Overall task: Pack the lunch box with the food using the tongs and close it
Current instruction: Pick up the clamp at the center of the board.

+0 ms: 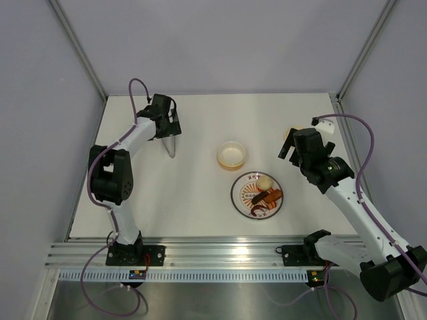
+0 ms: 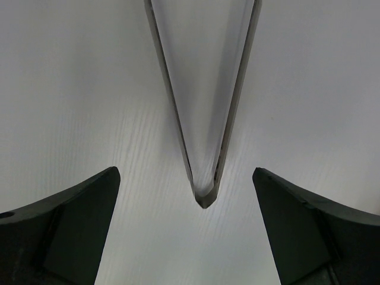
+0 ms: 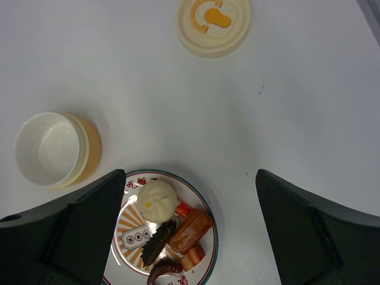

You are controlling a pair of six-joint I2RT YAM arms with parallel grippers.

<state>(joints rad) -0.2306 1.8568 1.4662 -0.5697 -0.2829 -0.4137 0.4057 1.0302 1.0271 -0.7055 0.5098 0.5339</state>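
Note:
Slim silver tongs (image 2: 203, 119) lie flat on the table, joined end (image 2: 203, 199) toward my left gripper (image 2: 185, 175). That gripper hovers open just behind this end, at the back left (image 1: 167, 130), touching nothing. The cream-yellow lunch box (image 1: 231, 155) stands open and empty mid-table (image 3: 53, 148). Its round lid (image 3: 214, 24) lies apart, further back. The food sits on a patterned plate (image 3: 215, 237): a pale bun (image 3: 155, 200), an orange-brown chunk (image 3: 191, 230) and dark brown pieces (image 3: 157, 243). My right gripper (image 3: 190, 175) hangs open behind the plate and to its right.
The plate (image 1: 238, 200) lies just in front of the lunch box, right of centre. Grey walls with metal posts enclose the white table on three sides. An aluminium rail (image 1: 220, 250) runs along the near edge by the arm bases.

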